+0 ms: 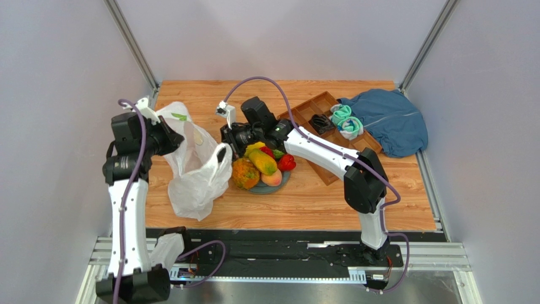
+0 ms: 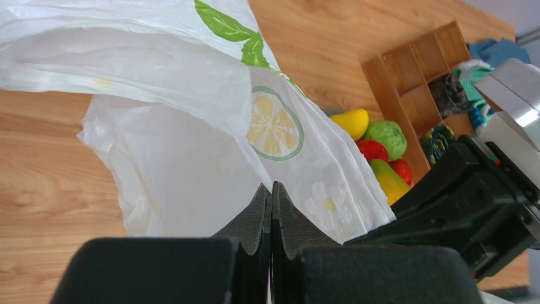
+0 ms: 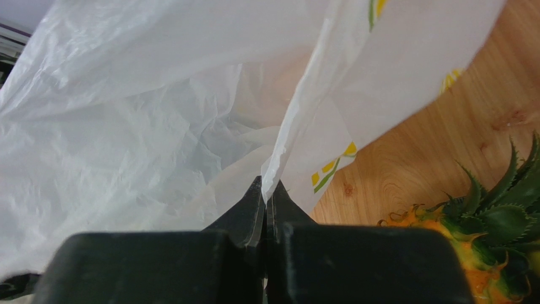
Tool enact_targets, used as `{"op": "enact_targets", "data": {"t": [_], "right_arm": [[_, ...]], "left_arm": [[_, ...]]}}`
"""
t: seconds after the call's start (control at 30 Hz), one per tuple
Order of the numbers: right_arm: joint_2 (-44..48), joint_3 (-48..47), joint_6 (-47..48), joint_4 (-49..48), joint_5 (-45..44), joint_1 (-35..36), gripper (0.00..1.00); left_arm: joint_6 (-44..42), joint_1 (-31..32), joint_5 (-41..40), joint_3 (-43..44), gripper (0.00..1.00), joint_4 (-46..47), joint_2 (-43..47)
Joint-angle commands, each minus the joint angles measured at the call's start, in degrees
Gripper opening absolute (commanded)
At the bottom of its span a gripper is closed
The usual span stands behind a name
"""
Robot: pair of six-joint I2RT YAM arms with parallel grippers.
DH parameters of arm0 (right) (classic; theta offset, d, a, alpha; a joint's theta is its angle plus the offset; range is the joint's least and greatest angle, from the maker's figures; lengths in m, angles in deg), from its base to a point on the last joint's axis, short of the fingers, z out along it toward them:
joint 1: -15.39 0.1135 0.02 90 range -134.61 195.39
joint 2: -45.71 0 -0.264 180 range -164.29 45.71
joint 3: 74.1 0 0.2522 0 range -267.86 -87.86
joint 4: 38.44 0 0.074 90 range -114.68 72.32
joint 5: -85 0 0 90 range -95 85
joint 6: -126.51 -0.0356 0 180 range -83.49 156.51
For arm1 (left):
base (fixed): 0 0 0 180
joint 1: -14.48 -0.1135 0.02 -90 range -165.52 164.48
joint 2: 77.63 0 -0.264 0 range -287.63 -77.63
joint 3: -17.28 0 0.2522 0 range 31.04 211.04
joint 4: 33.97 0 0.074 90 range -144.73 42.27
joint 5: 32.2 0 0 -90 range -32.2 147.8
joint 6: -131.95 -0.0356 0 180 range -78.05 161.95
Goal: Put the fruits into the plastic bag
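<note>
Both arms are on the thin white plastic bag printed with citrus slices and green leaves (image 1: 193, 174), which slumps on the wooden table left of centre. The left gripper (image 2: 271, 204) is pinched tight, with a fold of the bag's film caught between its black fingers on the bag's far-left side. The right gripper (image 3: 265, 197) is clamped the same way, no gap showing, and holds the film at the bag's right edge. That stretches the mouth between the two pinches, its long axis running from back left to front right across the table.

Now the relation that matters. The small toy fruits (image 1: 265, 163) sit heaped on a grey plate (image 1: 266, 189) just right of the bag, right beside the right gripper. The orange pineapple with green crown (image 3: 488, 244) is the piece nearest the bag's right wall. No fruit shows inside the bag.

The right arm is much the nearer one, since the left sits across the bag from the pile. My read is that one pinch must let go to fetch fruit, and the right has only a short reach rightward. The left would then hold the mouth alone, and it may sag shut.
</note>
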Motion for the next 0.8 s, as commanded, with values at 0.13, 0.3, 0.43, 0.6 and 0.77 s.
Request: {"op": "enact_targets", "data": {"t": [0.13,0.3,0.43,0.6,0.77], "right_arm": [[6.83,4.66,1.58,-6.40,-14.82,1.47,0.00],[6.93,5.98,0.70,-6.23,-18.00,1.47,0.00],[7.27,6.34,0.44,-4.74,-20.28,1.47,0.05],[9.11,6.95,1.58,-3.33,-20.73,1.38,0.35],[11.23,5.46,1.93,-2.28,-16.51,0.76,0.65]], "left_arm": [[-3.05,0.37,-12.13,-5.89,0.00,-1.10,13.94],[-2.17,0.46,-14.42,-8.27,0.00,-2.24,19.93],[-1.56,0.46,-18.37,-9.15,0.00,-4.44,22.04],[-1.56,0.46,-19.35,-9.42,0.00,-4.27,26.61],[-1.29,0.46,-16.80,-9.86,0.00,-3.83,26.97]]}}
